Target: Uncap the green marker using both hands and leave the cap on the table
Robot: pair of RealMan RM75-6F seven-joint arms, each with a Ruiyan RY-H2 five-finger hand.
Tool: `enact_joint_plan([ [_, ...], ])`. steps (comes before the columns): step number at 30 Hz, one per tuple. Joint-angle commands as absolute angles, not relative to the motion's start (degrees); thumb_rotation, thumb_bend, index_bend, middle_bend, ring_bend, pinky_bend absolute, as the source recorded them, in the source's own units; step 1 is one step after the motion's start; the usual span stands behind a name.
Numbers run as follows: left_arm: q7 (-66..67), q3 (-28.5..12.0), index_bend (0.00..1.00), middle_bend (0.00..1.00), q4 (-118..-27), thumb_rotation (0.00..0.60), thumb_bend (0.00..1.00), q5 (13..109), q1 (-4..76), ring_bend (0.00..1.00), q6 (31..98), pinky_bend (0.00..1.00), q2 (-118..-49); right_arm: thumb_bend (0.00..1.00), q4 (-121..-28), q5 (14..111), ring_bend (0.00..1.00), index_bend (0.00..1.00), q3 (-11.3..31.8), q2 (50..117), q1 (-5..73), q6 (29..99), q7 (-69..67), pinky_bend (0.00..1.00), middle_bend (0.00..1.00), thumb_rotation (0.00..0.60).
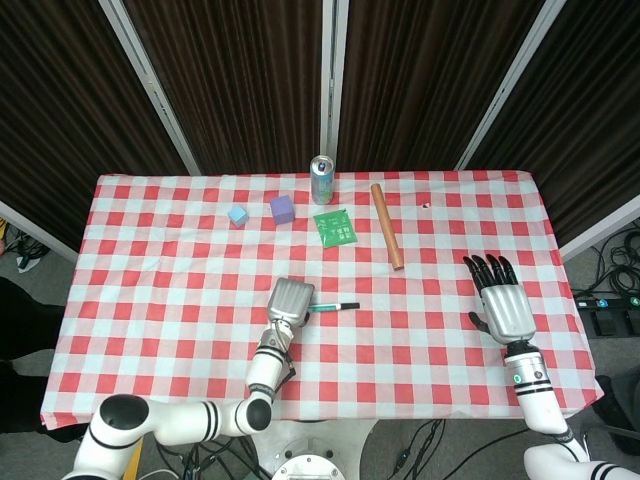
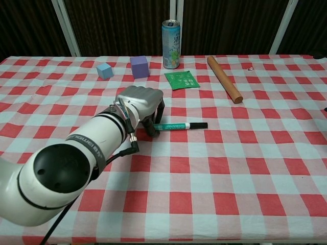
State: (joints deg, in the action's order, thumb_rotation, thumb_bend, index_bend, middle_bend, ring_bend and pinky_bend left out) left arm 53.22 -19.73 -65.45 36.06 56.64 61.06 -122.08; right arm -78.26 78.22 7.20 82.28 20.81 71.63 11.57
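Step in hand: securing green marker (image 2: 179,125), lying on table (image 2: 265,163). Your left hand (image 2: 145,104) curls over its barrel end; real grip, cannot tell. Right hand (image 1: 503,300) spread, holding nothing, well apart. Next, bring it to the cap.

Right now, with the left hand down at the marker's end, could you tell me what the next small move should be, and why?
Probably bring the right hand across toward the marker's black cap end. The left hand has its fingers curled at the green marker's barrel end on the table, while the right hand rests open near the table's far right side, well away from the cap.
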Motion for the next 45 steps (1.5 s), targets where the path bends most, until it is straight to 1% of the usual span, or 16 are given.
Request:
enact_joint_plan([
  [1, 52.8, -19.7, 0.57, 0.59, -66.0, 0.600, 0.36, 36.7, 56.6, 0.53, 61.0, 0.61, -121.6, 0.11, -78.3, 78.3, 0.00, 0.00, 7.2, 82.2, 20.9, 71.6, 11.5, 0.00, 0.09, 0.600],
  [8, 49.6, -20.3, 0.58, 0.60, -69.6, 0.600, 0.37, 39.5, 56.0, 0.55, 61.3, 0.62, -119.6, 0.11, -79.1, 78.7, 0.00, 0.00, 7.3, 82.1, 21.5, 71.1, 12.3, 0.00, 0.10, 0.600],
  [10, 48.8, -20.5, 0.58, 0.60, -70.8, 0.600, 0.37, 40.6, 56.0, 0.55, 61.8, 0.62, -119.0, 0.11, -79.8, 79.1, 0.00, 0.02, 7.5, 82.1, 21.9, 71.1, 13.1, 0.00, 0.11, 0.600],
  [11, 48.4, -20.7, 0.58, 0.60, -71.5, 0.600, 0.37, 41.1, 56.1, 0.55, 62.0, 0.62, -118.7, 0.11, -80.4, 79.4, 0.00, 0.05, 7.6, 82.0, 22.2, 71.3, 13.7, 0.00, 0.13, 0.600],
  [13, 47.9, -21.0, 0.58, 0.60, -72.4, 0.600, 0.37, 41.8, 56.3, 0.55, 62.3, 0.62, -118.5, 0.11, -81.3, 79.6, 0.03, 0.18, 7.8, 82.0, 22.7, 71.1, 14.6, 0.01, 0.21, 0.600],
  [14, 47.6, -21.2, 0.58, 0.60, -72.7, 0.600, 0.37, 42.2, 56.5, 0.55, 62.4, 0.62, -118.4, 0.11, -81.8, 79.7, 0.04, 0.23, 8.0, 82.1, 23.1, 70.8, 15.2, 0.01, 0.24, 0.600],
  [15, 47.5, -21.4, 0.58, 0.60, -73.0, 0.600, 0.37, 42.4, 56.7, 0.55, 62.5, 0.62, -118.4, 0.11, -82.0, 79.7, 0.05, 0.25, 8.1, 82.3, 23.5, 70.5, 15.8, 0.02, 0.27, 0.600],
  [19, 47.6, -22.4, 0.58, 0.60, -73.7, 0.600, 0.37, 42.9, 57.8, 0.55, 62.9, 0.62, -118.8, 0.12, -82.7, 78.9, 0.05, 0.31, 8.7, 83.5, 25.4, 68.3, 18.0, 0.03, 0.31, 0.600],
  [26, 50.4, -23.5, 0.58, 0.60, -73.8, 0.600, 0.37, 42.0, 60.0, 0.55, 65.1, 0.62, -120.6, 0.13, -81.3, 76.7, 0.08, 0.37, 10.1, 88.4, 29.2, 64.7, 21.3, 0.05, 0.35, 0.600],
  [31, 51.1, -23.7, 0.58, 0.60, -72.7, 0.600, 0.37, 41.9, 60.7, 0.55, 65.8, 0.62, -121.3, 0.13, -78.7, 76.8, 0.09, 0.39, 11.0, 92.4, 31.0, 65.1, 21.8, 0.06, 0.36, 0.600],
  [35, 52.0, -23.7, 0.58, 0.60, -72.0, 0.600, 0.37, 41.9, 61.0, 0.55, 66.7, 0.62, -121.8, 0.16, -76.9, 77.4, 0.11, 0.42, 11.4, 95.1, 32.3, 65.5, 21.4, 0.08, 0.39, 0.600],
  [42, 54.0, -23.9, 0.58, 0.60, -71.7, 0.600, 0.37, 40.8, 61.3, 0.55, 68.0, 0.62, -122.3, 0.17, -73.7, 77.8, 0.15, 0.47, 11.5, 98.9, 33.7, 65.9, 20.0, 0.10, 0.43, 0.600],
  [45, 54.4, -24.1, 0.58, 0.60, -71.9, 0.600, 0.37, 40.6, 61.3, 0.55, 68.3, 0.62, -122.3, 0.19, -72.8, 77.8, 0.15, 0.48, 11.5, 99.6, 34.0, 65.9, 19.8, 0.10, 0.43, 0.600],
])
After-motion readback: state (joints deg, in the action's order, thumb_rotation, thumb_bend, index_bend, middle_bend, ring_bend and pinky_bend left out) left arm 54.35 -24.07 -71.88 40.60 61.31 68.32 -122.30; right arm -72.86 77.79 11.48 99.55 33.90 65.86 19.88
